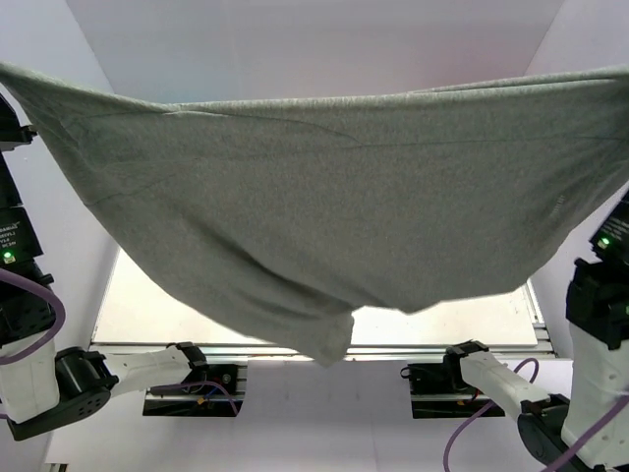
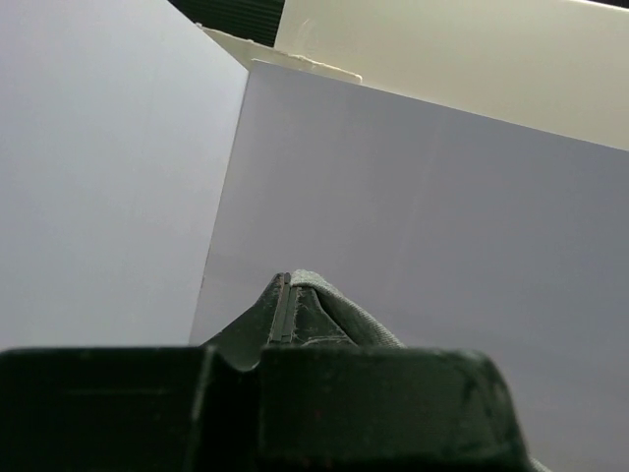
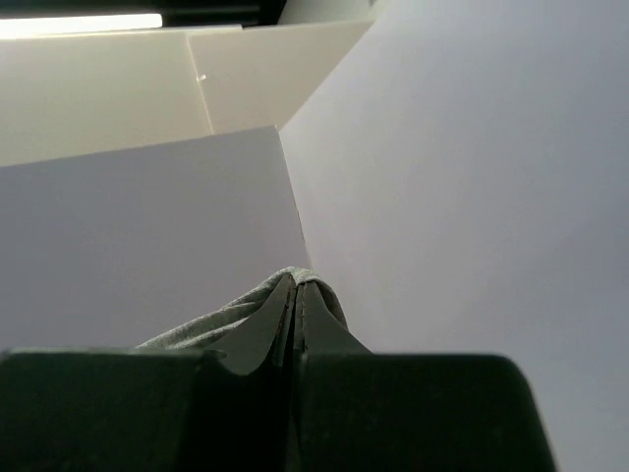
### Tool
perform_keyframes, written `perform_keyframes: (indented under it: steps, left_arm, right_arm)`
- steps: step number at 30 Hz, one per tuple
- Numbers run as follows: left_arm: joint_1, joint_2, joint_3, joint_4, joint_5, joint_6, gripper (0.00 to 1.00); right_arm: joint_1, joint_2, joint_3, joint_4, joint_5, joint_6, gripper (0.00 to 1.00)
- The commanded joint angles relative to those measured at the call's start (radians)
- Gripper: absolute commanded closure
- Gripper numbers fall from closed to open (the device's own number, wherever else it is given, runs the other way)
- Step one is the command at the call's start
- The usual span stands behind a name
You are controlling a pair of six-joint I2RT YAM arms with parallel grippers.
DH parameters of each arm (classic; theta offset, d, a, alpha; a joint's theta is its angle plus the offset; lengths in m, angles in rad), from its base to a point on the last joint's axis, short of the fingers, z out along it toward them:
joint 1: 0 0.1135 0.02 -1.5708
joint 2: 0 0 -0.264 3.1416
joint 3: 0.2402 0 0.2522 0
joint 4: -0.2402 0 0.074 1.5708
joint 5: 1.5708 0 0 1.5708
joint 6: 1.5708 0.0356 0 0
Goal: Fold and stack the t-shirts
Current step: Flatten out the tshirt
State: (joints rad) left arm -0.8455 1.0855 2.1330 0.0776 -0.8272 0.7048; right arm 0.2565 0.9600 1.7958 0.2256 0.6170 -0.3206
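Note:
A grey t-shirt [image 1: 324,206] hangs stretched wide across the top view, its upper edge taut from the left edge to the right edge and its lower part sagging to a point near the middle. It carries a small pale mark [image 1: 561,200] near the right side. My left gripper [image 2: 285,280] is shut on a fold of the grey cloth [image 2: 354,313], which drapes over the right finger. My right gripper [image 3: 297,278] is shut on another fold [image 3: 216,320] that wraps over both fingertips. Both grippers are raised high, and neither shows in the top view.
The left arm [image 1: 15,246] and right arm [image 1: 604,285] stand upright at the sides. Below the shirt shows a strip of the table [image 1: 157,305] and the two arm mounts [image 1: 192,388] [image 1: 452,388]. White walls enclose the space on three sides.

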Motion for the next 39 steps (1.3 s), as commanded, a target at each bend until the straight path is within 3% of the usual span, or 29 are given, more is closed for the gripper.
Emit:
perform_keyframes:
  steps: [1,7,14,24,28,30,31,34,39]
  left_arm:
    - [0.005,-0.019,0.001,0.004,0.045,-0.033,1.0]
    - [0.005,-0.035,0.042,-0.047,0.045,-0.073,1.0]
    - [0.005,-0.153,0.021,-0.213,0.207,-0.278,1.0]
    - [0.014,-0.095,0.084,-0.32,0.298,-0.341,1.0]
    - [0.014,-0.039,0.038,-0.213,0.188,-0.248,1.0]
    - [0.014,0.003,-0.053,-0.031,0.108,-0.152,1.0]
    - [-0.004,0.026,-0.086,0.056,0.005,0.002,1.0]
    - [0.005,0.155,-0.217,0.434,-0.105,0.291,1.0]
    - [0.042,0.255,-0.349,0.631,-0.105,0.338,1.0]
  right_arm:
    - [0.0,-0.027,0.036,0.008,-0.025,-0.002,1.0]
    - [0.0,-0.05,0.048,-0.02,-0.029,-0.014,1.0]
    - [0.0,-0.113,0.053,-0.068,-0.057,0.017,1.0]
    - [-0.003,-0.142,0.077,-0.121,-0.118,0.068,1.0]
    - [0.0,-0.106,0.019,-0.097,-0.091,0.063,1.0]
    - [0.0,-0.066,-0.024,-0.075,-0.056,0.045,1.0]
    - [0.0,-0.026,-0.036,-0.075,-0.001,0.043,1.0]
    - [-0.002,0.096,-0.119,-0.03,0.088,0.041,1.0]
    - [-0.008,0.216,-0.294,0.035,0.161,0.118,1.0]
